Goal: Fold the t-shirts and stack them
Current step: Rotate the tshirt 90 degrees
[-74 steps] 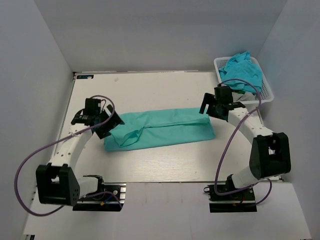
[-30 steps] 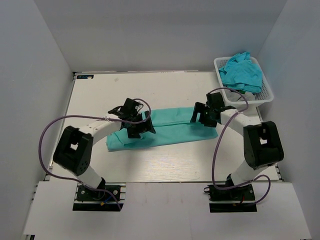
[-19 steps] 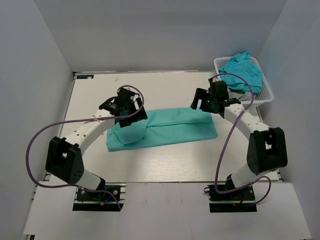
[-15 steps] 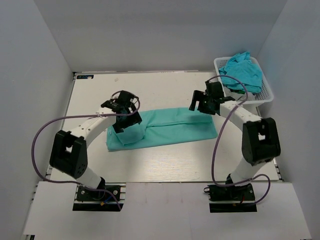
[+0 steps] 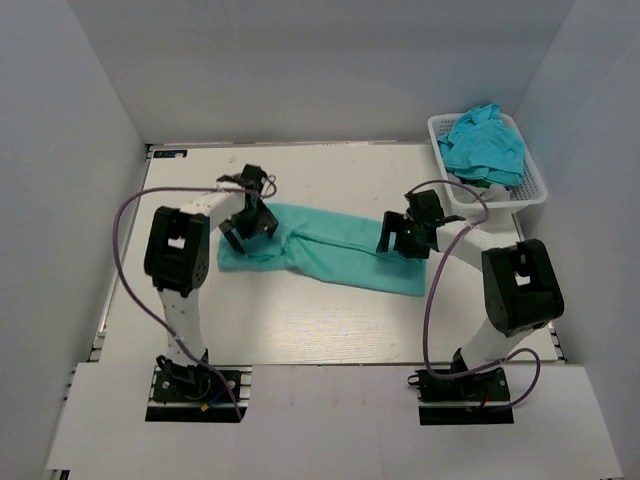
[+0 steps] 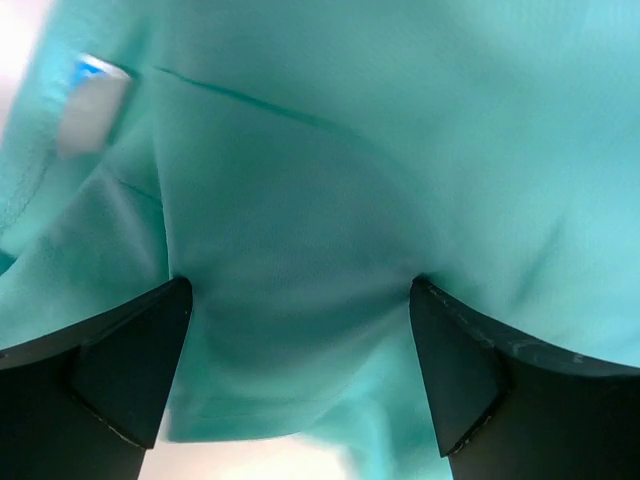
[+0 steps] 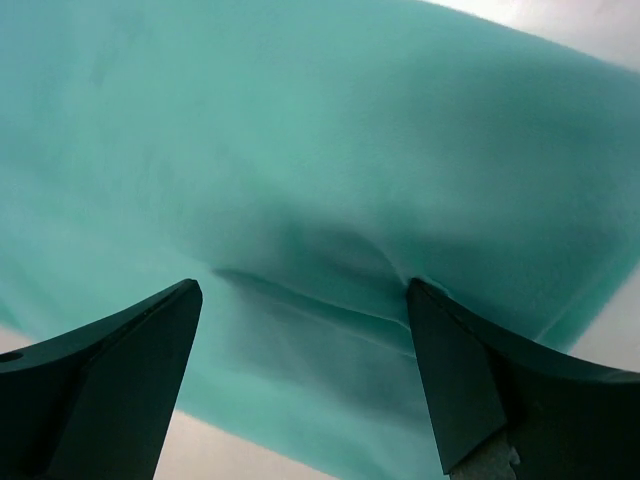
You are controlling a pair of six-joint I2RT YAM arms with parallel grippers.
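A long teal shirt (image 5: 330, 250) lies folded into a strip across the middle of the white counter (image 5: 300, 320). It runs from the 9 o'clock side to the 3 o'clock side. The 9 o'clock end sits a bit farther back and the 3 o'clock end sits a bit nearer to the arm bases.

The left arm (image 5: 178, 250) bends over to the 9 o'clock end of the shirt. The left jaws are down on the cloth there and stand wide apart. In the left wrist view the two dark fingers (image 6: 110, 370) poke into the soft cloth, and the cloth makes little dents at their tips. The cloth between them is not pinched. A small white label (image 6: 92, 95) with a bit of blue shows at 10 o'clock in that view, blurry.

The right arm (image 5: 515, 285) reaches to the 3 o'clock end of the shirt. The right jaws are wide apart too, with the tips at the cloth. In the right wrist view a soft crease runs across the cloth between the two fingers (image 7: 100, 370). Bare counter peeks out at 1 o'clock and at 7 o'clock.

A white basket (image 5: 537, 185) stands in the far corner at 2 o'clock, well apart from the long shirt. More teal shirts (image 5: 485, 140) are heaped in it, all crumpled
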